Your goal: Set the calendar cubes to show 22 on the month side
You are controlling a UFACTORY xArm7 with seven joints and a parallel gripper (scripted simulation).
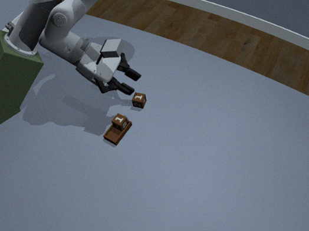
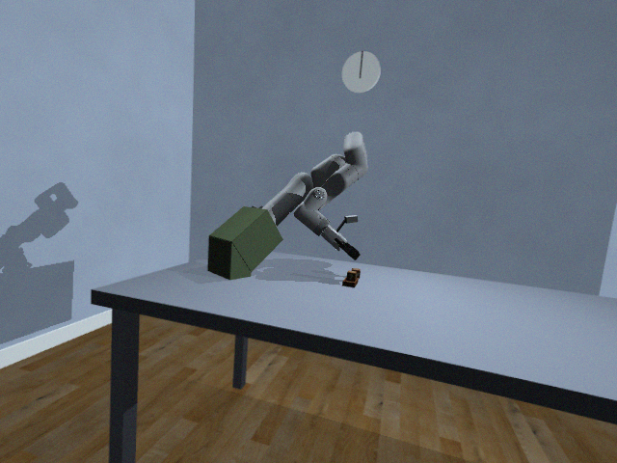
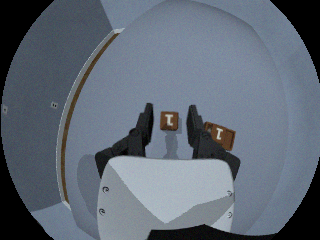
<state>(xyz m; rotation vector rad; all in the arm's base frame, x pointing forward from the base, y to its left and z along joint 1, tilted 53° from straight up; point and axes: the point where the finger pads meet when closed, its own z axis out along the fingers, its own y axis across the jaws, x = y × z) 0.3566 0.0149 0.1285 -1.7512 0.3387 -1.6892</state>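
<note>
Top: black two-fingered gripper (image 1: 129, 82) (image 2: 355, 256) (image 3: 170, 112) upper ctr, fingers partway apart, nothing btwn; brown wood-look cube w/ white "1" on top (image 1: 138, 99) (image 3: 169, 121) on pale blue-grey tabletop (image 1: 204, 154) (image 2: 423, 318) (image 3: 175, 65), just below fingertips in frame. Shallow brown rectangular tray (image 1: 111, 136) (image 2: 348, 285) (image 3: 229, 146) left of & below it, 2nd brown "1" cube (image 1: 119, 121) (image 2: 351, 275) (image 3: 218, 134) inside.

Ext: gripper above cubes + tray, ctr-right.

Wrist: loose cube ctr, seen btwn fingertips, not gripped; tray right of ctr.
</note>
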